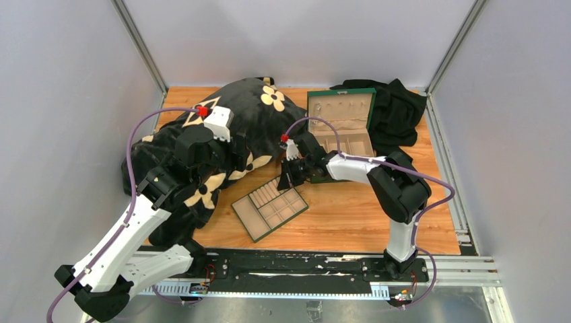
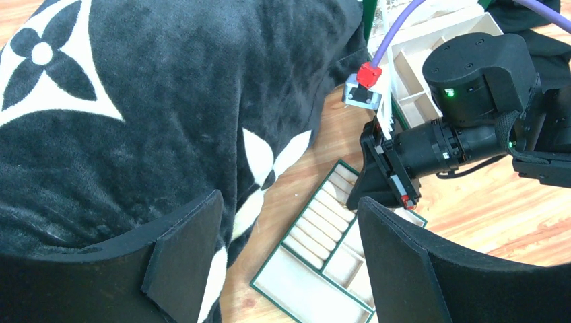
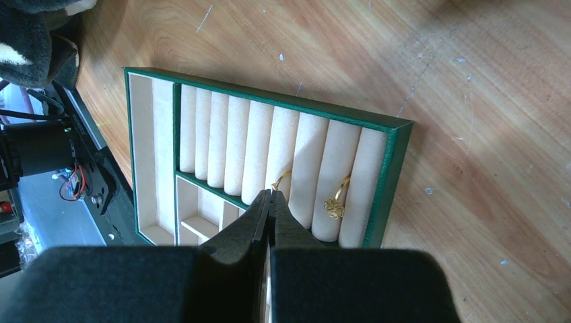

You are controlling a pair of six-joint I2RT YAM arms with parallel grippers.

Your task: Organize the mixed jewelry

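Your right arm reaches left, wrist pitched down over the tray [image 3: 387, 175] mid-tabletop; right fingers [image 3: 259, 225] clenched, tips against the thin gold ring [image 3: 281, 179] between its rolls. Left fingers [image 2: 182, 262] released above the blanket [image 2: 168, 101].

Ring [image 3: 333, 207] in tray [image 3: 232, 141] before box [image 1: 340, 111]
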